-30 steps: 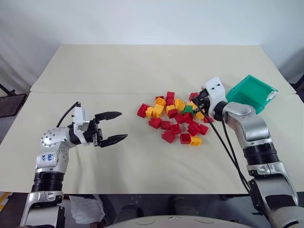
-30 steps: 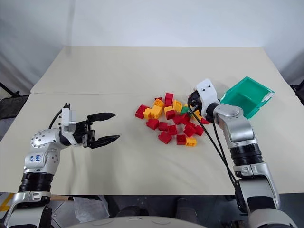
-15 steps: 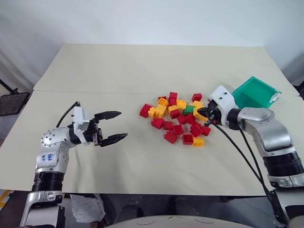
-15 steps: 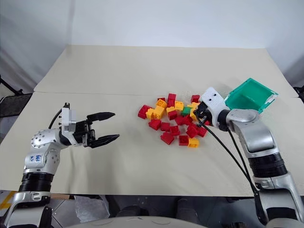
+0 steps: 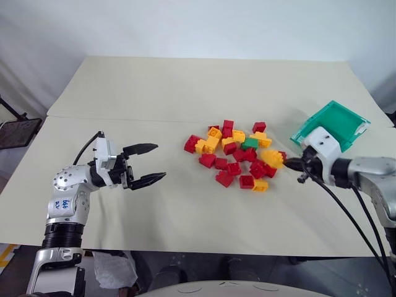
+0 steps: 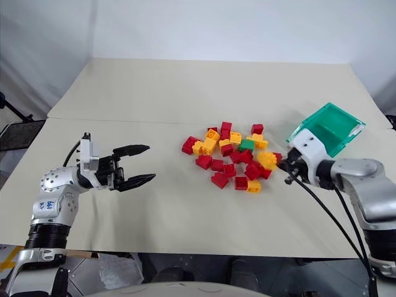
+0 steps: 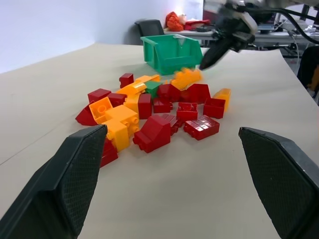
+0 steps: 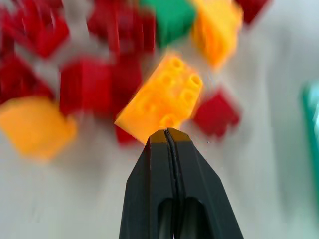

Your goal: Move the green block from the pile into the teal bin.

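Lying amid pile (image 5: 237,153) — green block (image 5: 250,143); right claw (image 5: 289,164) closed.

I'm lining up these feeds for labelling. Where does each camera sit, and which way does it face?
Head views: above, looking forward and down on the table; both arms show.
Left wrist view: low, facing across the pile toward the teal bin; open left gripper in front.
Right wrist view: close over the bricks, shut right gripper near a yellow brick.
All include the green block.

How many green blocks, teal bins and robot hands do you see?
green block: 1
teal bin: 1
robot hands: 2 (left hand, right hand)
Total: 4
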Available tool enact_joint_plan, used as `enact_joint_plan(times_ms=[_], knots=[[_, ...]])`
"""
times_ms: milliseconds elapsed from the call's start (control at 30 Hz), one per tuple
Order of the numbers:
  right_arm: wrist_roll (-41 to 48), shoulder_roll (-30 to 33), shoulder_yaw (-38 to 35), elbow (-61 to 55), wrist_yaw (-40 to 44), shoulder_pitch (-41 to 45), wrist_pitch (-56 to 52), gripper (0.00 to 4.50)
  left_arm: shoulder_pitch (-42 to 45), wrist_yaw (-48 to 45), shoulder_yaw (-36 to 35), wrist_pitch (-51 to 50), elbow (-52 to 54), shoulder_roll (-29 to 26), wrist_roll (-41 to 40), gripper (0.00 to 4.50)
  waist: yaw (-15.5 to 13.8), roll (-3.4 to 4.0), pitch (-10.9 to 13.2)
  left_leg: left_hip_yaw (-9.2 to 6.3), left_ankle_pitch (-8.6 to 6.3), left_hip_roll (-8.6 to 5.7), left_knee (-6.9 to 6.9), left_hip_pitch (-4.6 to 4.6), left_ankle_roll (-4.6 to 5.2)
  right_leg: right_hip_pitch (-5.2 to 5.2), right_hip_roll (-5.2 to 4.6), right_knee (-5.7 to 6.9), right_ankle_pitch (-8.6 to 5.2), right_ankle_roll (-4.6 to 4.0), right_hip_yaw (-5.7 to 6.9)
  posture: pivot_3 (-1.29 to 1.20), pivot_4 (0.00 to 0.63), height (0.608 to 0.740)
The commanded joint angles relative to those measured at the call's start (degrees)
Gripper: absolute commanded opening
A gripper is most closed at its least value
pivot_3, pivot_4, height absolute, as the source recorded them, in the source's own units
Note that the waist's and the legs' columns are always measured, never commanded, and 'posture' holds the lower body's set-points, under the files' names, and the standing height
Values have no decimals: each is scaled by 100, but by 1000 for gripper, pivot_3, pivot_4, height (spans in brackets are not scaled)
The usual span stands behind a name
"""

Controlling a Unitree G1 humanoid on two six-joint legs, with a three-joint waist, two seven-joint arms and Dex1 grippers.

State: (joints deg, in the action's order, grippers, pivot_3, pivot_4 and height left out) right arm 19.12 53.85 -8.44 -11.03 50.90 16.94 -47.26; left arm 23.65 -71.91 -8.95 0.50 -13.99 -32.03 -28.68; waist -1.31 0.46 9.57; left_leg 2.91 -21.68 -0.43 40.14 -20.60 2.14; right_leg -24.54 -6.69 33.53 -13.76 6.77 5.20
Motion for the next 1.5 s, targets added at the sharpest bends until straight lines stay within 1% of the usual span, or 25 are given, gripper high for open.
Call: enact_joint_plan(times_ms=[33,133,267,367,433,500,600,667,700,733,767,867,967,1100,1133,1200,1300,1400,1467,1500], knots=[[194,215,-812,-134,124,-198,273,14,-62,-12,-98,80,147,-61,-46,4500,1,3,2,2,0,3,-1,1,-1,0,3,0,0,0,0,0,150,740],[449,128,-1060,-324,229,-324,350,14,-45,-2,-88,82,142,-46,-43,4500,16,1,3,14,0,10,0,7,-4,0,9,2,0,0,-2,0,150,740],[734,75,-1364,-420,613,-535,940,14,1,-12,-71,84,95,-33,-39,4500,6,1,3,15,0,12,0,12,-6,0,10,6,0,0,-5,0,150,740],[962,241,-1701,-367,947,-877,959,541,51,-42,-54,95,24,-33,-23,4500,-22,-2,5,16,0,11,-1,12,-5,1,8,5,0,0,-7,0,150,740],[1035,388,-1914,-323,1173,-1122,954,1168,81,-70,-53,93,-16,-38,-26,4500,-34,-3,6,15,-1,9,-1,10,-3,2,6,4,0,0,-5,0,150,740],[1183,531,-2322,-248,1488,-1393,957,1796,125,-121,-45,82,-72,-50,-30,4500,-34,-5,6,15,-3,6,0,9,0,2,5,2,0,1,-5,0,150,740],[1202,711,-2850,-158,1886,-1806,1131,2857,198,-200,-42,75,-167,-61,-34,4500,-25,-6,7,17,-4,5,0,10,2,3,5,0,1,2,-6,0,150,740],[1218,742,-3070,-115,2006,-1973,1234,3527,238,-234,-48,82,-221,-59,-31,4500,-19,-7,8,20,-4,7,-1,12,2,3,8,0,1,2,-6,0,150,740],[1241,748,-3172,-99,2061,-2043,1251,3743,259,-250,-49,89,-247,-56,-33,4500,-17,-11,10,20,-4,8,0,13,2,5,9,0,1,2,-6,0,150,740],[1225,758,-3276,-98,2109,-2145,1272,4189,285,-266,-49,86,-271,-54,-40,4500,-12,-13,11,21,-4,9,0,14,2,5,9,1,1,2,-7,0,150,740],[1211,768,-3344,-100,2142,-2218,1286,4467,303,-278,-51,80,-285,-54,-45,4500,-11,-14,12,22,-4,10,0,16,1,5,9,3,1,2,-9,0,150,740],[1291,715,-3477,-293,2129,-2393,1222,4467,341,-325,-55,70,-315,-51,-52,4500,-11,-14,12,26,-4,10,0,20,0,5,8,6,1,2,-15,0,150,740],[1421,663,-3413,-542,1981,-2380,1122,4467,358,-366,-57,47,-318,-54,-59,4500,0,-14,12,31,-5,11,-1,27,-1,5,7,10,1,2,-25,0,150,740],[1582,629,-2999,-803,1625,-2008,1031,4467,398,-356,-54,60,-340,-54,-31,4500,-2,-14,12,32,-6,12,0,31,-5,4,5,14,1,2,-31,0,150,740],[1553,606,-2610,-820,1416,-1625,1040,4467,408,-339,-69,62,-337,-60,-36,4500,-1,-14,12,32,-6,12,0,31,-5,4,4,13,1,2,-31,0,150,740],[1266,566,-1547,-737,1045,-710,1006,4467,402,-326,-87,75,-328,-69,-42,4500,53,-16,14,35,-6,13,2,33,-7,4,2,14,1,2,-36,0,150,740],[742,361,-192,-275,779,522,890,4467,346,-277,-82,83,-243,-30,-48,4500,137,-21,20,50,-6,17,3,42,-11,0,-26,1,1,1,-47,0,150,740],[213,-2,813,522,761,1624,1000,4467,292,-216,-74,107,-159,27,-49,4500,150,-21,22,46,-4,16,-6,30,-16,-17,-35,25,-1,-4,-40,0,150,740],[-185,-275,1321,1148,803,2239,1243,4467,252,-184,-68,136,-100,62,-42,4500,157,-18,25,52,-4,13,-3,24,-16,-23,-32,25,-1,-3,-32,0,150,740],[-387,-419,1533,1490,793,2515,1371,4467,233,-160,-74,138,-68,80,-48,4500,150,-19,25,54,-3,8,-3,19,-13,-29,-12,27,-1,-3,-27,0,150,740]])
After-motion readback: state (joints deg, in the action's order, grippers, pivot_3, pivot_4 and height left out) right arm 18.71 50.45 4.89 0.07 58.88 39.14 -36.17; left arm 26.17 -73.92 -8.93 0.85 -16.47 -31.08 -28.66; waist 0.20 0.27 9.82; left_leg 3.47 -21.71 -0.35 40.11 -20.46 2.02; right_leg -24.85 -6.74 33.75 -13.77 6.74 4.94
